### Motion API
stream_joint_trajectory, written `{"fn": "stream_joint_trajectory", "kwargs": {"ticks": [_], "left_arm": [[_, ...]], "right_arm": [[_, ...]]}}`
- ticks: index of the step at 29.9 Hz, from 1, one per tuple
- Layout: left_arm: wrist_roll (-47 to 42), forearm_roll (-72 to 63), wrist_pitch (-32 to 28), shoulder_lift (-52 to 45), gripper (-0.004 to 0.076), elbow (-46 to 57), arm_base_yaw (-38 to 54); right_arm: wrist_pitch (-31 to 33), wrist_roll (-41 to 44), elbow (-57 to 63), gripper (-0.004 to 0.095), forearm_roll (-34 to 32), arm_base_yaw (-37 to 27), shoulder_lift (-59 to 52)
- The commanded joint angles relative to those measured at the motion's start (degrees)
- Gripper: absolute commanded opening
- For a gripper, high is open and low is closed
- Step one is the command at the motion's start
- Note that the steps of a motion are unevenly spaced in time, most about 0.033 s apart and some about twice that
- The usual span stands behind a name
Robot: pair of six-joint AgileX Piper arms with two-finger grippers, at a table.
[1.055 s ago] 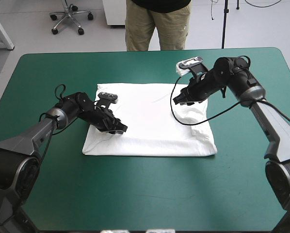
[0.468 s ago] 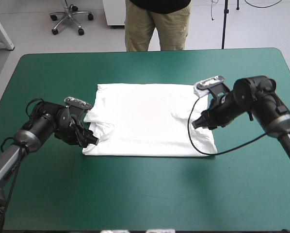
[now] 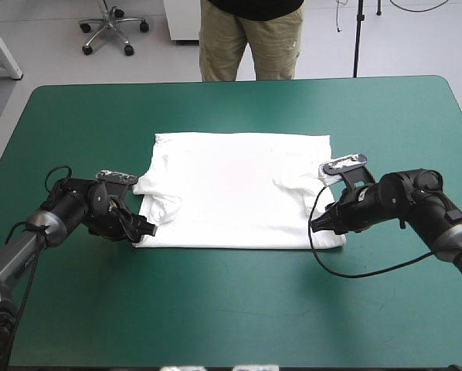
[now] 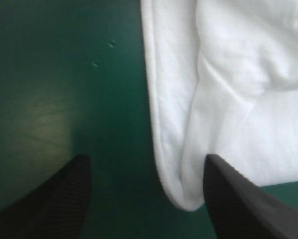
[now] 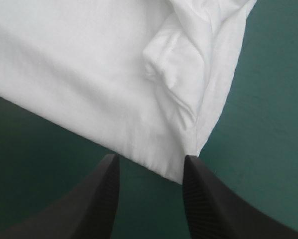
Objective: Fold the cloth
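Two open end effectors at the near corners of the flat T-shirt.
In the high view, at the lower left of the frame, the left end effector lies low over the teal-green worktop. Its black fingers stand well apart and hold nothing, and the rounded near-left corner of the white T-shirt lies between them, close by one finger. The T-shirt is spread flat as a rough rectangle in the middle of the frame, with bunched folds near its left and right edges. At the lower right of the T-shirt the right end effector is higher. Its fingers are moderately apart and empty, and the near-right corner of the T-shirt lies on the worktop well below their tips.
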Motion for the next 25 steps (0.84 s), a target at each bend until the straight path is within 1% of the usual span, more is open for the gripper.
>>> {"fn": "stream_joint_trajectory", "kwargs": {"ticks": [1, 4, 5, 6, 7, 9, 11, 12, 13, 18, 20, 22, 25], "left_arm": [[3.8, -5.7, -0.1, 1.0, 0.0473, -1.3, 0.0], [5.5, -8.3, -0.9, 3.2, 0.0470, -1.3, 0.0], [5.6, -8.3, -0.9, 3.9, 0.0456, -1.3, 0.0], [5.7, -8.2, -0.9, 4.3, 0.0425, -1.3, 0.0], [5.7, -8.0, -0.5, 4.6, 0.0379, -1.3, 0.0], [5.7, -7.1, 0.4, 4.6, 0.0260, -1.3, 0.0], [5.7, -6.1, 1.2, 4.6, 0.0098, -1.3, 0.0], [5.7, -6.2, 1.5, 4.6, 0.0034, -1.3, 0.0], [5.7, -6.2, 1.6, 4.6, -0.0006, -1.3, 0.0], [5.7, -6.4, 1.6, 4.6, -0.0009, -1.3, 0.0], [5.7, -6.4, 1.7, 4.6, -0.0009, -1.3, 0.0], [5.7, -6.4, 1.7, 4.6, -0.0009, -1.3, 0.0], [5.7, -6.4, 1.7, 4.6, -0.0009, -1.3, 0.0]], "right_arm": [[-2.7, -0.1, -0.7, 0.0391, 0.5, -0.2, -2.0], [-3.7, -0.1, 0.0, 0.0391, -0.2, -0.2, -2.0], [-3.8, 0.0, 0.0, 0.0391, -0.4, -0.2, -2.0], [-3.8, 0.0, 0.0, 0.0391, -0.6, -0.2, -2.0], [-3.7, 0.0, 0.0, 0.0391, -0.9, -0.2, -2.0], [-3.6, 0.7, 0.0, 0.0391, -1.6, -0.2, -2.0], [-3.4, 2.4, 0.0, 0.0391, -3.4, -0.2, -2.0], [-3.1, 3.4, 0.0, 0.0391, -4.6, -0.4, -2.0], [-2.6, 4.5, 0.0, 0.0391, -5.5, -0.8, -2.0], [-1.2, 3.0, 0.8, 0.0392, -4.0, -5.5, -2.0], [-1.1, 0.5, 2.1, 0.0404, -1.6, -7.7, -1.8], [-1.0, -2.2, 3.6, 0.0436, 1.4, -9.2, -1.2], [-1.8, -3.6, 4.7, 0.0461, 3.5, -9.4, 0.5]]}}
